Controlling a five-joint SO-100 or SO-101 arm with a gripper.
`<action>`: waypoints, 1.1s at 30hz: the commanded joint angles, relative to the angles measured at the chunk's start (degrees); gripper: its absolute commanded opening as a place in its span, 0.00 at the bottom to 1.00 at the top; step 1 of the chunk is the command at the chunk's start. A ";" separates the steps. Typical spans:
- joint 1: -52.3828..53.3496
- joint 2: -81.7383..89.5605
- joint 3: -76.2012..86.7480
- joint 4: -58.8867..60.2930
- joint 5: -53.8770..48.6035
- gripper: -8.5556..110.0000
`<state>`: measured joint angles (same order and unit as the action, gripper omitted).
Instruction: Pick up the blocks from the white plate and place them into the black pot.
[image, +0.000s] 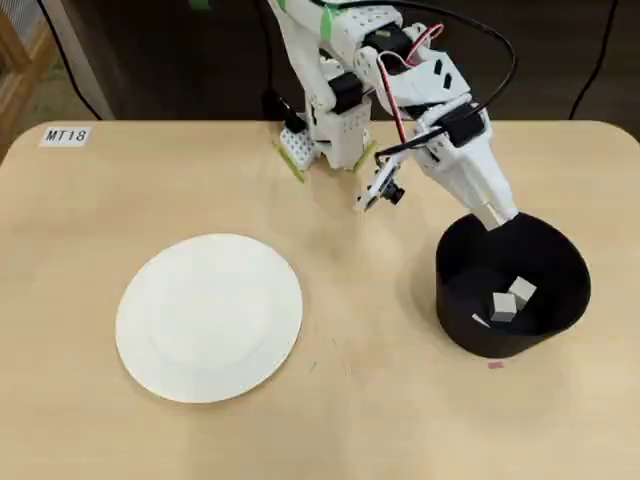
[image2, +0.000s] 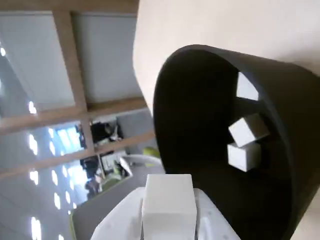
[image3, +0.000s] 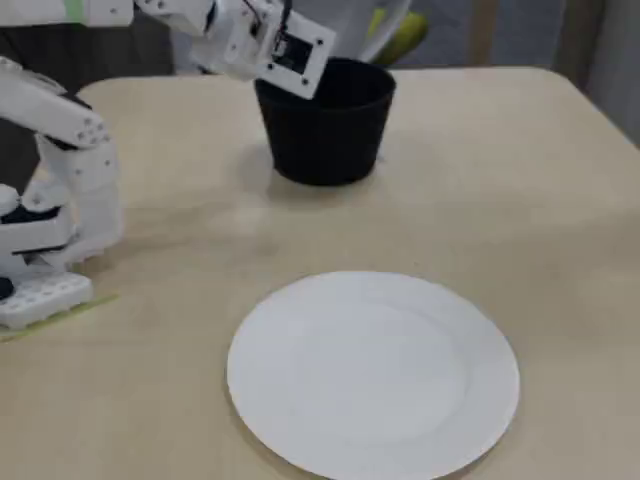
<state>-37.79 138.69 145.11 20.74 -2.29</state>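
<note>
Wrist view has the claw (image2: 168, 212) pinching one last cube (image2: 168, 199) by flat sides at the black pot (image2: 280, 100) mouth; looks light, stiff, easy-grip.

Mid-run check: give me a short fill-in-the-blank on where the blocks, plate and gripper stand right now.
1. The white plate holds ____ blocks.
2. The wrist view shows ____ blocks lying inside the black pot.
3. The gripper is shut on one ____.
4. In the overhead view the gripper is over the pot's ____.

Missing words: no; three; block; rim
</note>
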 joint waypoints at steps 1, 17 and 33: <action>-0.35 -2.99 -4.48 -0.62 -1.49 0.05; 2.55 -15.38 -16.08 2.02 -4.22 0.05; 5.19 -19.42 -24.26 17.40 -9.76 0.41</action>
<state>-33.13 117.33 124.10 37.71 -11.60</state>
